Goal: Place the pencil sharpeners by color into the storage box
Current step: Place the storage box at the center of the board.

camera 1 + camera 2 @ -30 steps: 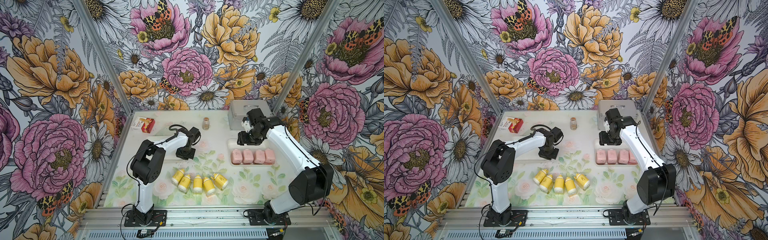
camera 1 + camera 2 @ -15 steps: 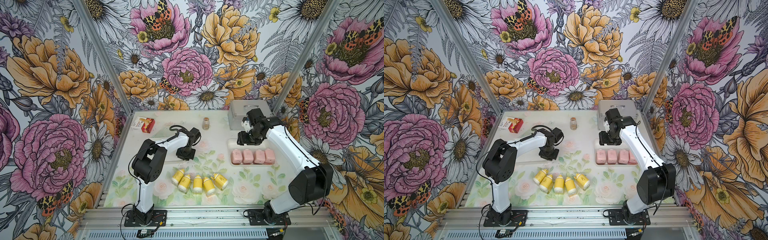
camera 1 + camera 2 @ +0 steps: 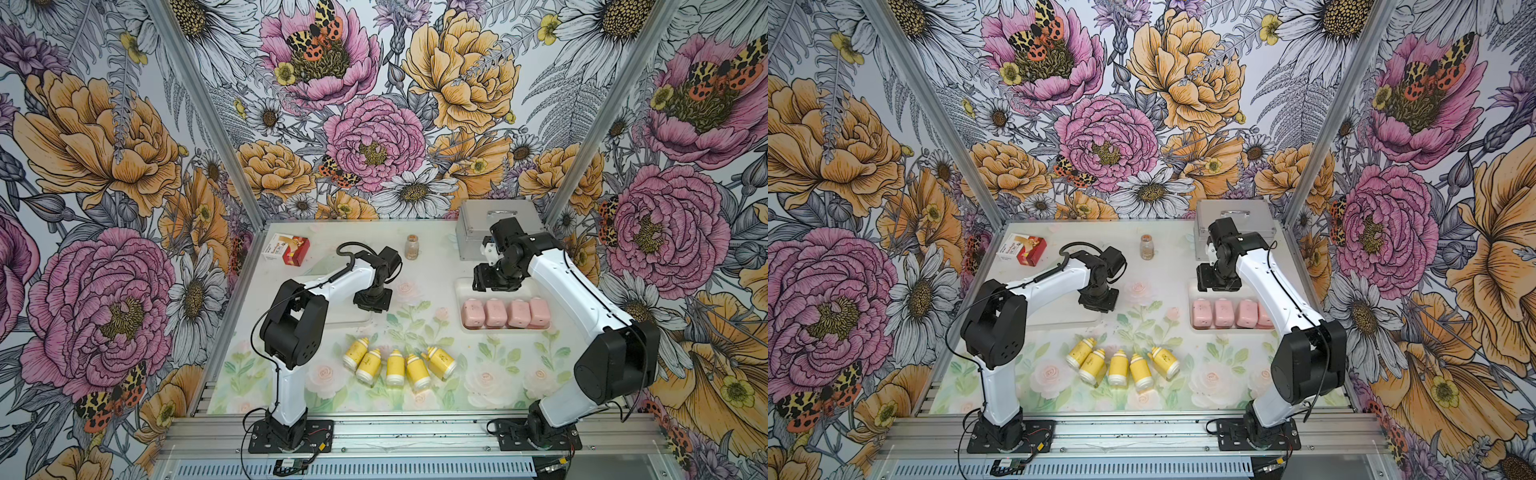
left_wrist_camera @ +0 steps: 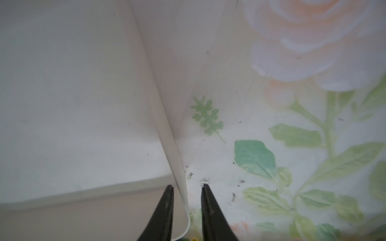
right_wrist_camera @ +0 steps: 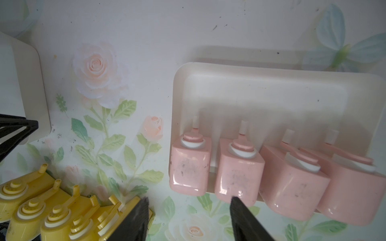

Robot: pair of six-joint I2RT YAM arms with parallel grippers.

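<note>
Four pink pencil sharpeners (image 3: 505, 313) (image 5: 240, 167) lie side by side in the white storage box (image 3: 463, 286) on the right. My right gripper (image 3: 494, 282) (image 5: 190, 206) hovers over that box's far part, open, with nothing between its fingers. Several yellow pencil sharpeners (image 3: 395, 365) (image 5: 41, 208) lie in a row on the table near the front. A second white box (image 3: 345, 318) (image 4: 73, 104) sits on the left, and no sharpeners show in it. My left gripper (image 3: 371, 300) (image 4: 188, 186) stands low at its corner, its jaws slightly open astride the thin box wall (image 4: 167, 135).
A red and white carton (image 3: 286, 249) lies at the back left. A small clear jar (image 3: 411, 247) stands at the back middle. A grey metal case (image 3: 494, 224) with a handle sits at the back right, behind my right arm.
My left gripper's jaws have parted from shut, loosening around the left box's wall, and its elbow shifted slightly. The right arm has shifted slightly, and all sharpeners have stayed put.
</note>
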